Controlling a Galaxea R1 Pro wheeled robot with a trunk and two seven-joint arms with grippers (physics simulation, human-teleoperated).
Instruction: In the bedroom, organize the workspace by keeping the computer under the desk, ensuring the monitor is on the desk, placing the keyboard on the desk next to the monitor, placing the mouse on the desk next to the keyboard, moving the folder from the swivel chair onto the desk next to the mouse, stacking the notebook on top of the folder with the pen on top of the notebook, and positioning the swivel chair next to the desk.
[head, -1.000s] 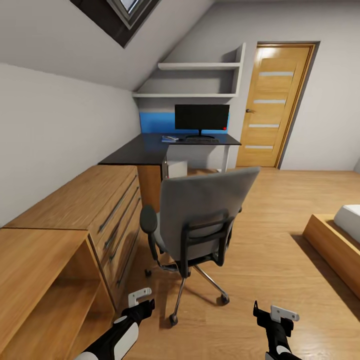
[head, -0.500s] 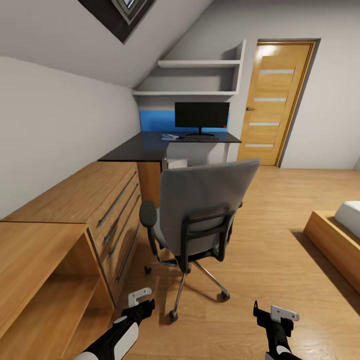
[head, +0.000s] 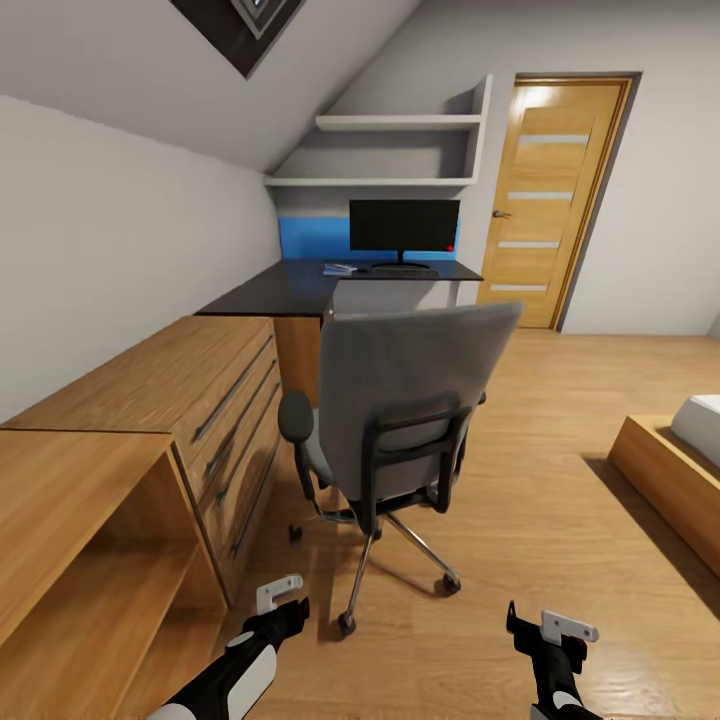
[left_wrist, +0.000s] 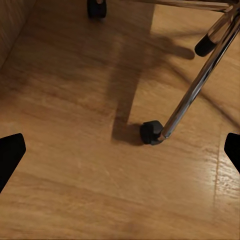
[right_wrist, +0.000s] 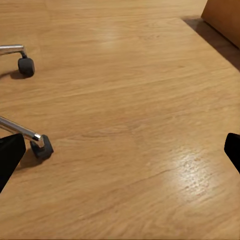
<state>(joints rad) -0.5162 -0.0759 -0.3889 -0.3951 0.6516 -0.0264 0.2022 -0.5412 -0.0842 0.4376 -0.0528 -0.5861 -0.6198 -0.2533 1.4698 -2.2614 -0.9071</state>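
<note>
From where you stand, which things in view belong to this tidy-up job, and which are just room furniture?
Job things:
swivel chair
desk
monitor
keyboard

Just there:
wooden drawer unit
open wooden shelf unit
wall shelves
door
bed frame

From head height we look forward and down across the bedroom, the swivel chair (head: 400, 420) near, the desk (head: 300, 290) well beyond. Our two wrist cameras face the wooden floor (right_wrist: 140, 125) at close range — both catching the chair's chrome legs and castors (left_wrist: 150, 133).
</note>
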